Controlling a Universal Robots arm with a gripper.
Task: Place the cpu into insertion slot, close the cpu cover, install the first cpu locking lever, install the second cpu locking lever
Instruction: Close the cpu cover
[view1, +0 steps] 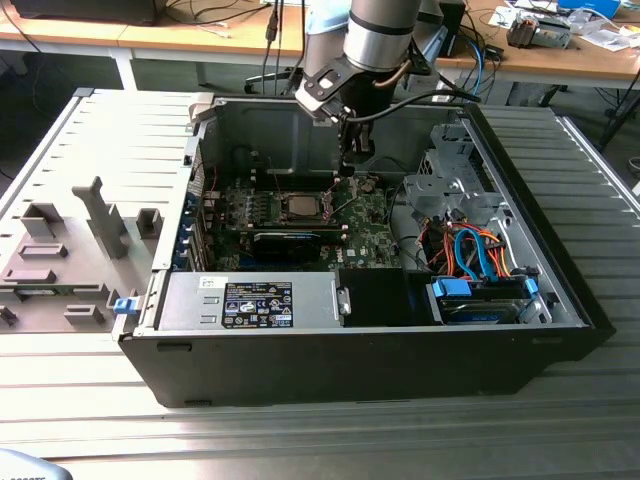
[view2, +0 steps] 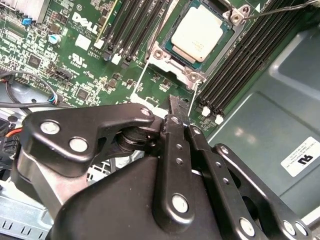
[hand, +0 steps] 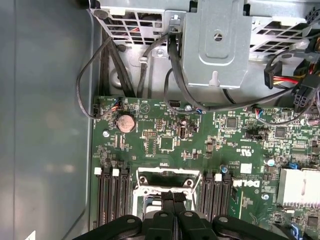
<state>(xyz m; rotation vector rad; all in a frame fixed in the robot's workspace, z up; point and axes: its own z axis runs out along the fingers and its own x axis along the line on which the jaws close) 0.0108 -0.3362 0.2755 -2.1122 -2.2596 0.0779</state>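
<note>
A: At the exterior view's left, a grey side panel (view1: 100, 170) lies flat beside the open computer case (view1: 350, 370). Moving right?
B: Green board (view1: 370, 235) on the case floor. The cpu (view1: 300, 207) (view2: 196, 32) sits in the insertion slot (view2: 175, 52), dull silver top up. The cpu cover (view2: 220, 52) stands open beside it, near the gripper.
A: End effector?
B: The gripper (view1: 350, 168) (view2: 172, 102) (hand: 173, 196) hangs just right of the slot, low over the board. In both wrist views the fingers (hand: 167, 200) are pressed together, nothing between them. Contact with the board: cannot tell.
A: Further right?
B: Silver drive cage (view1: 450, 185), then orange and blue cables (view1: 480, 250).
</note>
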